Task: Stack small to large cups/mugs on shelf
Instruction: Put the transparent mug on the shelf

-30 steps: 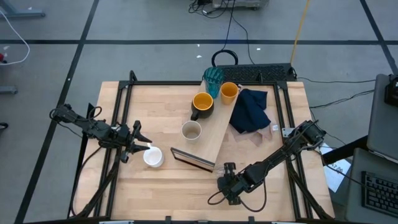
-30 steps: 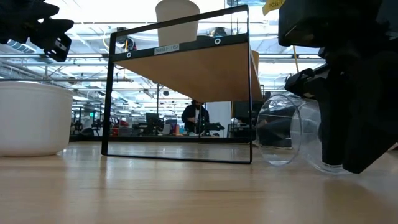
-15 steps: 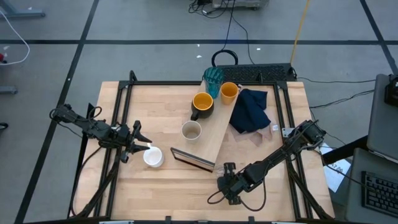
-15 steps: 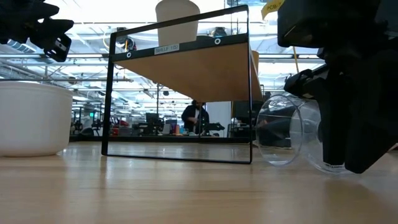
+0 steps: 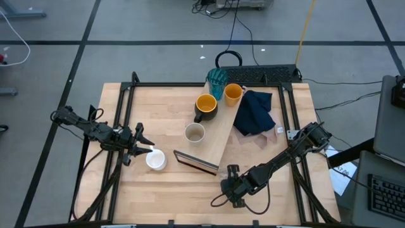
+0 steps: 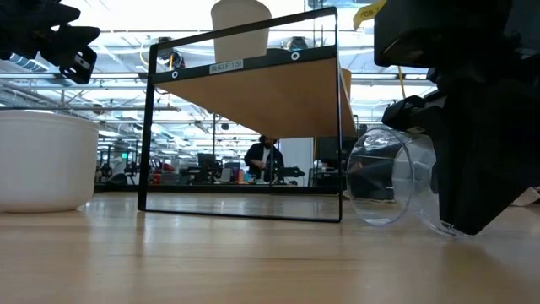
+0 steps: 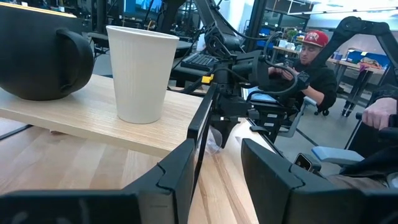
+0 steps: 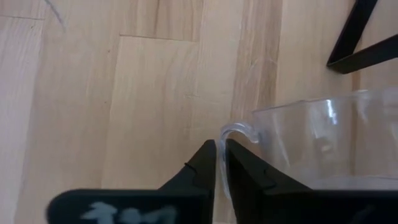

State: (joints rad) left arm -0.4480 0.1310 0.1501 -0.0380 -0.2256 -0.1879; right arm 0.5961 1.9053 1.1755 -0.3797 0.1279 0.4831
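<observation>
The clear glass (image 6: pixel 392 186) lies on its side on the table near the front edge, and my right gripper (image 8: pixel 220 146) is shut on its handle. On the shelf (image 5: pixel 218 142), a slanted wood board raised on a black frame, stand the beige cup (image 5: pixel 194 133) and the dark mug with yellow inside (image 5: pixel 205 106). At the shelf's far end are the orange cup (image 5: pixel 233 94) and the teal tumbler (image 5: pixel 217 81). The white mug (image 5: pixel 155 159) stands on the table at the left. My left gripper (image 5: pixel 147 151) hovers open and level well above it, touching nothing. My right gripper pinches the clear glass's thin curved handle (image 8: pixel 233 132) between its two fingers. The fingers slant down at it from the table's right side. The glass lies on its side with its wall on the table (image 6: pixel 253 253).
A navy cloth (image 5: pixel 255 113) lies right of the shelf. The shelf's black wire frame (image 6: pixel 245 127) stands upright just left of the glass. A keyboard (image 5: pixel 266 74) sits at the far edge. A person (image 7: pixel 311 62) sits beyond the table.
</observation>
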